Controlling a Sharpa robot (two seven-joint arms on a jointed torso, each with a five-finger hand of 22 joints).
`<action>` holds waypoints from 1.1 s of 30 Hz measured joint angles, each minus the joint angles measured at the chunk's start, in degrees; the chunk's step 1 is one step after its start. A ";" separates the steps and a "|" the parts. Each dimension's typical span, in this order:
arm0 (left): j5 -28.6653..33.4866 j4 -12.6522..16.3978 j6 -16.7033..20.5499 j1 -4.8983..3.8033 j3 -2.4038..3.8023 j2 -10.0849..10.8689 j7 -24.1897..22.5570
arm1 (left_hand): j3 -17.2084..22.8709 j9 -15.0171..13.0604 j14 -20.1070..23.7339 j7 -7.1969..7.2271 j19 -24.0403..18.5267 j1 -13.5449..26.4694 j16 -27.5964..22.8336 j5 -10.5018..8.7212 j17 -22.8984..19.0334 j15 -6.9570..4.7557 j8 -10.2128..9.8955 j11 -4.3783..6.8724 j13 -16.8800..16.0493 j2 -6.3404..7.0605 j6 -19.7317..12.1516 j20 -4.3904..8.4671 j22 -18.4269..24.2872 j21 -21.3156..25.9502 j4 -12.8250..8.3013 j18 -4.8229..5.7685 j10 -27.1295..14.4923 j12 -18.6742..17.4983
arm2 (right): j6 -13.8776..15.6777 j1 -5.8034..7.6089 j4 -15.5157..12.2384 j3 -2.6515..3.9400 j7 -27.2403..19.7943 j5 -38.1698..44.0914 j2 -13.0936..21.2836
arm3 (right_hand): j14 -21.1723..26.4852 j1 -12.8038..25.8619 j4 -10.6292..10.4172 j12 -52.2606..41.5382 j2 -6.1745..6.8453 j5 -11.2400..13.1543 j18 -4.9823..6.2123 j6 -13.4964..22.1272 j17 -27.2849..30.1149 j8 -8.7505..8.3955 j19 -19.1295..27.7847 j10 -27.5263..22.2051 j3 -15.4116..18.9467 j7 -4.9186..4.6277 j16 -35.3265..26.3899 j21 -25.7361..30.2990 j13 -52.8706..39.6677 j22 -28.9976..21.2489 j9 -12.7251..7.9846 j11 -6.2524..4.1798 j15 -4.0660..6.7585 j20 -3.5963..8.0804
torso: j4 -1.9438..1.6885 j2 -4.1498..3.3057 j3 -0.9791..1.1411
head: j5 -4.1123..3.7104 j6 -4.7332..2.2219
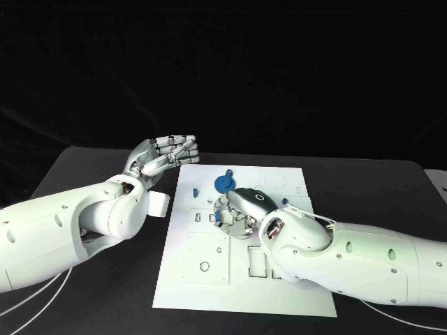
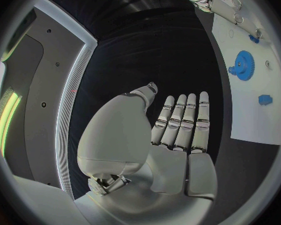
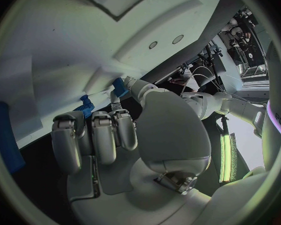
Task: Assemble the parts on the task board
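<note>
Fingers of the right hand point(image 1: 246, 209) are curling onto small blue parts point(image 3: 85, 106) at the task board point(image 1: 284, 293) centre; we are seeing the left hand point(image 1: 166, 152) lying open, empty, at ten o'clock, a blue gear point(image 1: 223, 183) at twelve.

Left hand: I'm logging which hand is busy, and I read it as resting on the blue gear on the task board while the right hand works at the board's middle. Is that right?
Not quite. The left hand holds nothing and hangs over the black table beside the task board, apart from the blue gear, as the head view shows. The right hand is indeed at the board's middle.
</note>
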State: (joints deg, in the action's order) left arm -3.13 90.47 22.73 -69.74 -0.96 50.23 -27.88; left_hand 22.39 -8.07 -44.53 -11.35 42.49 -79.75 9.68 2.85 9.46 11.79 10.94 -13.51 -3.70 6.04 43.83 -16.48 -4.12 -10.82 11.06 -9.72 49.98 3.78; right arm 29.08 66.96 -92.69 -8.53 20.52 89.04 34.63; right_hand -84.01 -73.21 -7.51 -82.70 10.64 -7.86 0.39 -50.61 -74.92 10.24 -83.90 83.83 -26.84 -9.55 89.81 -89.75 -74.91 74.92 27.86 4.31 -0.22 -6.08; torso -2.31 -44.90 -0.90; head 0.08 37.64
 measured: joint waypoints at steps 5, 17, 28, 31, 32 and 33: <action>0.00 0.00 0.00 0.00 0.00 0.02 0.00 | 0.00 0.00 0.00 0.00 0.00 0.00 0.00 0.00 0.00 0.00 0.00 0.00 0.00 0.00 0.00 0.00 0.00 0.00 0.00 0.00 0.00 0.00 | 0.08 -0.01 -0.10 0.00 0.01 0.06 0.06 | 0.08 0.37 -0.54 0.30 0.37 1.01 0.00 0.77 0.00 -0.74 -0.20 -0.31 0.54 -0.37 0.00 0.00 0.00 -0.01 -0.34 0.31 -0.09 -0.20 | 0.01 0.00 -0.01 | -0.01 -0.03; -0.45 -0.32 -0.10 0.02 0.00 0.04 0.57 | 0.66 -0.24 -4.41 -0.21 2.83 0.09 2.45 0.00 1.12 -1.20 0.17 0.74 -0.11 0.05 2.12 0.04 -0.67 -1.82 -0.48 0.01 1.65 0.54 | 2.69 0.13 -2.37 0.13 -2.39 -0.50 3.17 | 0.04 -3.42 -4.63 0.67 -0.03 2.48 0.00 6.38 0.01 -4.34 -0.11 -0.41 10.65 -1.88 0.00 0.00 0.00 -0.01 -2.56 2.05 -1.97 -1.74 | -0.02 0.08 -0.01 | -0.07 -0.02; -10.38 -1.15 -2.43 -0.04 0.00 0.35 6.50 | 4.44 -2.31 -20.69 -0.17 15.04 0.30 17.38 0.00 10.19 -7.58 4.04 5.87 -1.65 0.92 9.27 5.18 -5.22 -11.98 -1.91 0.02 16.01 4.21 | 4.34 4.98 -5.85 0.43 -17.25 -15.35 12.16 | -0.03 -6.53 -6.19 1.33 -2.09 -1.37 0.00 1.12 0.01 0.37 -0.12 -1.46 9.39 -0.34 0.00 0.00 0.01 -0.02 -1.49 1.00 -1.39 -1.67 | -0.03 1.07 0.24 | 0.05 -0.25; -15.10 -1.52 -3.86 -0.12 0.02 0.31 10.06 | 4.74 -3.42 -25.30 1.09 18.69 0.92 24.60 0.00 15.32 -9.44 5.13 7.37 -2.73 1.40 10.51 7.49 -7.67 -16.62 -2.04 0.02 19.89 5.85 | 4.33 6.52 -6.66 0.59 -20.28 -21.11 15.03 | -0.02 -6.53 -6.38 1.33 -2.09 -2.70 0.00 0.72 0.01 1.28 -0.11 -1.55 9.21 -0.34 0.00 0.00 0.01 -0.02 -1.26 0.91 -0.97 -1.29 | 0.03 1.44 0.38 | 0.09 -0.15; -16.67 -1.55 -4.32 -0.14 0.02 0.30 11.24 | 4.59 -4.10 -28.08 1.57 20.92 1.49 29.22 0.05 18.31 -10.22 5.69 8.04 -3.80 1.10 10.53 8.58 -9.19 -19.43 -1.68 0.01 20.95 7.18 | 4.30 6.92 -6.83 0.62 -20.96 -22.67 15.87 | -0.02 -6.53 -6.38 1.33 -2.09 -2.78 0.00 0.72 0.01 1.28 -0.11 -1.55 9.20 -0.34 0.00 0.00 0.01 -0.02 -1.24 0.91 -0.97 -1.29 | 0.04 1.56 0.42 | 0.09 -0.07; -18.82 -1.51 -4.97 -0.20 0.02 0.25 12.94 | 4.22 -4.72 -30.64 1.97 22.78 2.54 34.92 0.05 22.92 -10.81 6.19 8.68 -5.11 0.83 10.13 9.61 -10.65 -22.11 -1.00 0.02 21.68 8.81 | 4.24 7.38 -6.94 0.66 -21.76 -24.64 16.94 | -0.02 -6.53 -6.38 1.33 -2.09 -2.78 0.00 0.72 0.01 1.28 -0.11 -1.55 9.20 -0.34 0.00 0.00 0.01 -0.02 -1.24 0.91 -0.97 -1.29 | 0.04 1.68 0.46 | 0.03 0.01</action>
State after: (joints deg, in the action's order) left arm -21.96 88.96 17.75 -69.93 -0.95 50.48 -14.94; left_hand 26.61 -12.79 -75.17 -9.38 65.27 -77.21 44.61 2.89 32.38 0.98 17.13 -4.84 -8.81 6.87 53.96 -6.87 -14.77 -32.93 10.06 -9.71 71.65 12.59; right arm 33.32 74.34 -99.64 -7.88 -1.24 64.41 51.57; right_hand -84.03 -79.74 -13.89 -81.37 8.55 -10.64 0.39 -49.89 -74.90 11.52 -84.01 82.28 -17.64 -9.89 89.81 -89.75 -74.90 74.90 26.61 5.22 -1.20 -7.37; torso -2.26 -43.22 -0.44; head 0.10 37.64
